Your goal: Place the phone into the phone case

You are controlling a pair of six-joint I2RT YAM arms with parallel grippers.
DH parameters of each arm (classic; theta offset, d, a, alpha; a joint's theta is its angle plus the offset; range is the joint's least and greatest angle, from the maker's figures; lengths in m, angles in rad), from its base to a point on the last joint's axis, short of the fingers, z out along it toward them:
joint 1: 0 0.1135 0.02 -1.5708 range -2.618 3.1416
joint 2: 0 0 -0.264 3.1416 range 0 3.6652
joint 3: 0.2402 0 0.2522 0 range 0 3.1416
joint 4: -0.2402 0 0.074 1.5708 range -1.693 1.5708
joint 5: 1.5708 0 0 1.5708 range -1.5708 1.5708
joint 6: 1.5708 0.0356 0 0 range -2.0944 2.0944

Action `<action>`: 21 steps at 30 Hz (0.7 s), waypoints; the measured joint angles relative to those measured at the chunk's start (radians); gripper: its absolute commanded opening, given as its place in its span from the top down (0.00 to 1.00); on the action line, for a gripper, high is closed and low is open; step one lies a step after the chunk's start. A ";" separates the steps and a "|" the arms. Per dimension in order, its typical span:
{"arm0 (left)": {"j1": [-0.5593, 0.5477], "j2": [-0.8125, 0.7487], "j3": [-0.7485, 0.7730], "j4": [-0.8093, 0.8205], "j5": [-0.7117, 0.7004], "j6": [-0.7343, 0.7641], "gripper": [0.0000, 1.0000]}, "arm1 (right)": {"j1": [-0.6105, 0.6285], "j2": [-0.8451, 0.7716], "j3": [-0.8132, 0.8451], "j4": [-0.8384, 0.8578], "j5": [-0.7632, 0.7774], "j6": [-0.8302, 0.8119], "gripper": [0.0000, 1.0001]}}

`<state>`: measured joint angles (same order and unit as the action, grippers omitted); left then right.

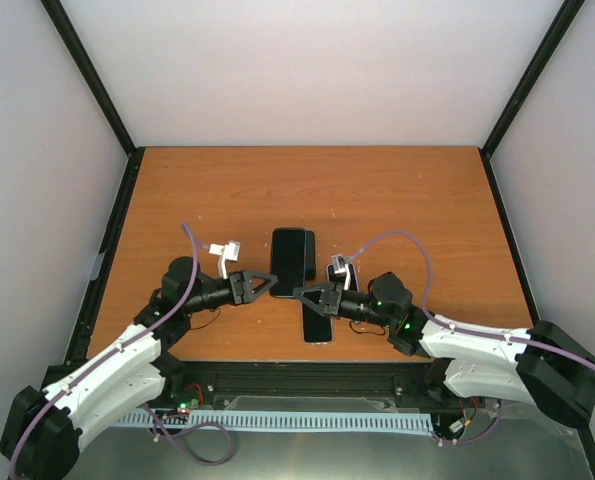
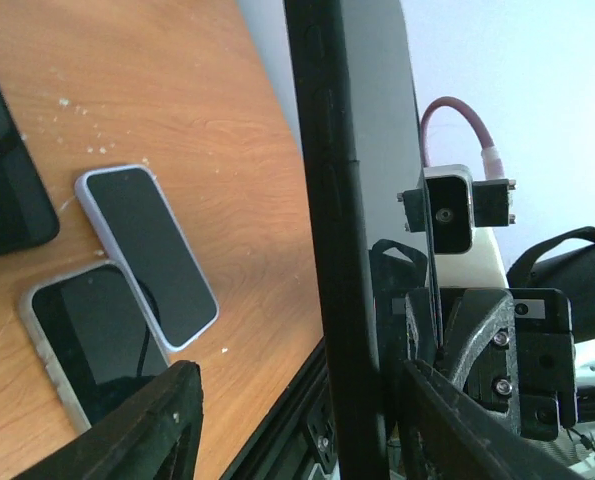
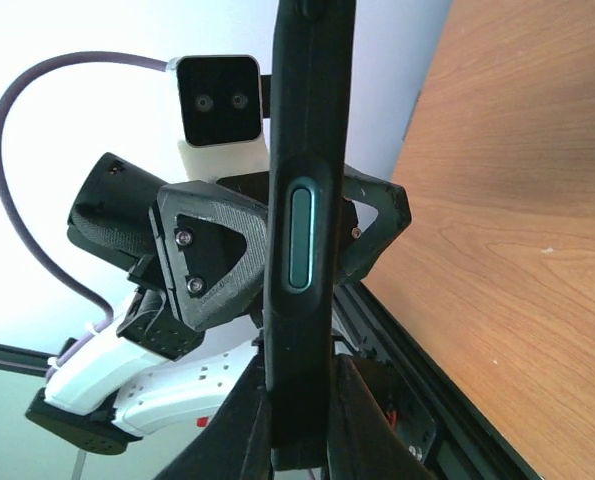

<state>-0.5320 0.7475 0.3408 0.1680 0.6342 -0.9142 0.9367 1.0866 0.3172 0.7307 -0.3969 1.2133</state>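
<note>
My right gripper [image 3: 302,430] is shut on the bottom end of a black phone case [image 3: 307,200], held edge-on, its teal side button facing the camera. In the top view the case [image 1: 290,258] stands between the two gripper tips. My left gripper [image 2: 297,385] is open; its fingers [image 2: 167,420] straddle the case's edge [image 2: 342,250] without touching. A lavender-rimmed phone [image 2: 147,255] lies on the table, overlapping a silver-rimmed phone [image 2: 92,345]. In the top view these phones [image 1: 318,325] lie under my right gripper [image 1: 302,293], near my left gripper [image 1: 269,283].
Another dark flat item [image 2: 7,190] lies on the wooden table [image 1: 397,200] at the left of the left wrist view. The table's black front rail [image 1: 307,372] is close in front of the phones. Black frame posts stand at the back corners.
</note>
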 measured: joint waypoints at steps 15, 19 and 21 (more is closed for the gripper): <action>0.002 0.063 0.000 0.009 0.009 -0.021 1.00 | 0.000 0.063 0.000 -0.034 0.010 -0.022 0.91; 0.003 0.059 0.002 0.010 0.023 -0.016 1.00 | 0.000 0.049 0.001 -0.059 0.013 -0.047 0.71; 0.003 0.052 0.002 0.012 0.035 0.002 1.00 | 0.001 0.038 0.007 -0.103 0.017 -0.071 0.61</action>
<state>-0.5293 0.7994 0.3431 0.1799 0.6693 -0.9123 0.9375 1.1248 0.3244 0.6277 -0.3801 1.1427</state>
